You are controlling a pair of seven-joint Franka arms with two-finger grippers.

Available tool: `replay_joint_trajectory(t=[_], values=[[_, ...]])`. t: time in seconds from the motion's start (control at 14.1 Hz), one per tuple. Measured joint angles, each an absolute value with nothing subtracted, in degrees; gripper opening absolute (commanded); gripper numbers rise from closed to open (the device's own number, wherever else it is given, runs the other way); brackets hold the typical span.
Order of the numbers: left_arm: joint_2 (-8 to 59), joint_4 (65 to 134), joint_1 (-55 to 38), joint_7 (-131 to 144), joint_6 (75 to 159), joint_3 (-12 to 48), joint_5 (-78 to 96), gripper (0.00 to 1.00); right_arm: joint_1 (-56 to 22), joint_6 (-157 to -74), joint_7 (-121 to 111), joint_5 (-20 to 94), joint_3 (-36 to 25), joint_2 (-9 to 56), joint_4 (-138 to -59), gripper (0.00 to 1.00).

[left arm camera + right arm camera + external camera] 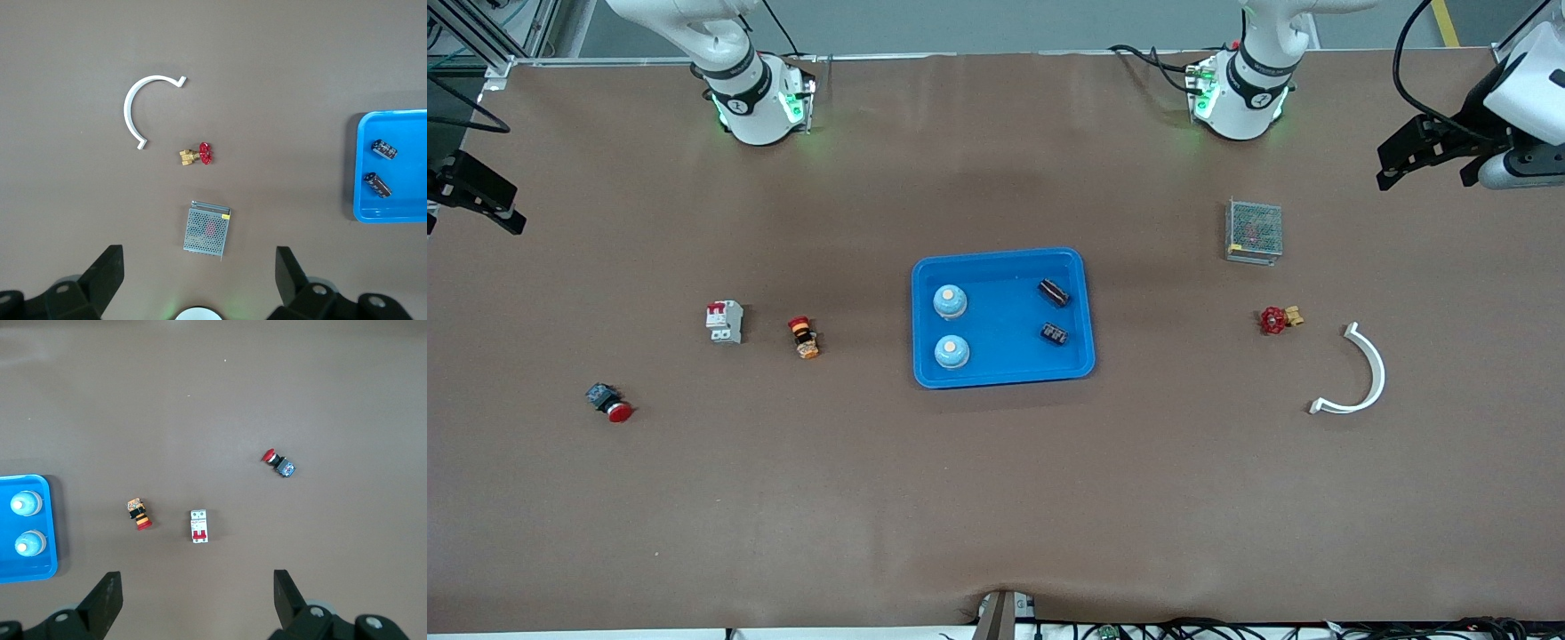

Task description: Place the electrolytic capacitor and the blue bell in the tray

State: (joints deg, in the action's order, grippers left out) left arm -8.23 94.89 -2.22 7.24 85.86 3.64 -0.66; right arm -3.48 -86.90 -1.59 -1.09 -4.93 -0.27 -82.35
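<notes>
As tray (1003, 373) holds, two bells (950, 301), two capacitors (1055, 292)

Both arms wait, raised and drawn back to their own ends of the tabletop; the left claw (1423, 164) hangs high over the left arm's end, fingers (107, 273) spread wide; the right claw (476, 191) hangs over the right arm's end, fingers (107, 595) likewise apart, nothing between them.

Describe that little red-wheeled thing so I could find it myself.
Start at the blue tray in the middle of the table and look toward the left arm's end. Between the grey mesh box and the white curved strip lies the valve: a brass body with a red handwheel, the only brass piece here.
</notes>
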Motion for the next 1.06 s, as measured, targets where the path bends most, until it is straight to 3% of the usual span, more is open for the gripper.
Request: replay_joint_trajectory(t=[1.06], values=[[-5.9,91.6,-2.2,7.2,85.9,3.6,-0.7,1.00,-3.5,-88.8,-1.6,-1.1,-5.4,-0.3,-82.5,1.00]])
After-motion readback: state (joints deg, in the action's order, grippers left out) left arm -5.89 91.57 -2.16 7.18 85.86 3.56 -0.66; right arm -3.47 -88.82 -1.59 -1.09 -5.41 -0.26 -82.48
